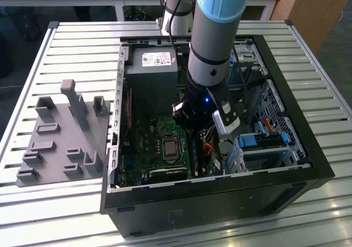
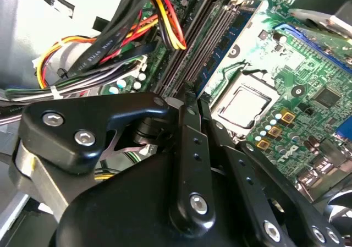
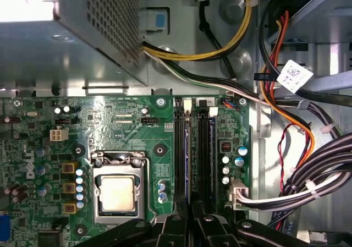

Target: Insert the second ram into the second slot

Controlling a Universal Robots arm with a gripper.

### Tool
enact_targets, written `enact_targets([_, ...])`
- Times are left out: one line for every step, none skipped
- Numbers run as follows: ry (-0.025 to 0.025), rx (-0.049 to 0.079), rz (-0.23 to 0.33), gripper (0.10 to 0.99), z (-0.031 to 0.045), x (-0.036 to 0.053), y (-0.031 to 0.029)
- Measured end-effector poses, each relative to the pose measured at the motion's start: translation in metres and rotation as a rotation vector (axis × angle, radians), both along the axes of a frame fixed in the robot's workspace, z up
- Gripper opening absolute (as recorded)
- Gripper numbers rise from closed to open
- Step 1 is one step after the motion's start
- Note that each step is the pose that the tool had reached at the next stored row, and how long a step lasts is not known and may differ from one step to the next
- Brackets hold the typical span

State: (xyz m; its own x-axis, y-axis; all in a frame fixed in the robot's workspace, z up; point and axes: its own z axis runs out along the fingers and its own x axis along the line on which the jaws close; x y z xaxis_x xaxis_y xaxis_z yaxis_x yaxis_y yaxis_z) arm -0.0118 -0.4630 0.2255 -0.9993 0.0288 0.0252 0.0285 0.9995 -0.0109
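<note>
A slatted metal table [image 1: 71,43] stands before wooden furniture [image 1: 308,10].

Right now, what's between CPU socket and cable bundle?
In the first wrist view, the black memory slots and a few capacitors lie between the CPU socket and the cable bundle.

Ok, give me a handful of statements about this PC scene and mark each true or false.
1. The arm reaches into the open case. True.
2. The grey fixture sits on the exterior view's right of the case. False: it is on the exterior view's left.
3. A cooler covers the CPU. False: its metal lid is bare.
4. The gripper is at the slots beside the CPU. True.
5. The ram lies on the fixture. False: it stands edge-on among the slots, in the gripper.
</note>
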Motion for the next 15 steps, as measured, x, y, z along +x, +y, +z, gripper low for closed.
enact_targets([0.0001, 0.0, 0.0, 0.137, -0.0001, 0.0001, 0.0001])
enact_targets([0.0, 0.0, -0.001, 0.137, -0.0004, 0.0002, 0.0001])
enact_targets([0.0, 0.0, -0.003, 0.137, -0.0006, 0.0004, 0.0001])
enact_targets([0.0001, 0.0, -0.006, 0.137, -0.0008, 0.0004, 0.0002])
enact_targets([0.0001, 0.0, -0.009, 0.137, -0.001, 0.0005, 0.0003])
enact_targets([0.0001, 0.0, -0.01, 0.137, -0.0011, 0.0006, 0.0004])
enact_targets([0.0001, 0.0, -0.01, 0.137, -0.0012, 0.0006, 0.0004])
enact_targets([0.0001, -0.001, -0.01, 0.137, -0.0012, 0.0006, 0.0004])
enact_targets([0.0001, -0.001, -0.01, 0.137, -0.0013, 0.0006, 0.0004])
enact_targets([0.0001, 0.0, -0.009, 0.137, -0.0014, 0.0006, 0.0004])
enact_targets([0.0001, 0.0, -0.006, 0.137, -0.0015, 0.001, 0.0004])
enact_targets([0.0001, 0.0, -0.003, 0.137, -0.0016, 0.0013, 0.0004])
enact_targets([0.0001, 0.0, -0.002, 0.137, -0.0017, 0.0013, 0.0004])
enact_targets([0.0, 0.0, -0.001, 0.137, -0.0022, 0.0013, 0.0005])
enact_targets([0.0, 0.0, -0.001, 0.137, -0.0025, 0.0013, 0.0008])
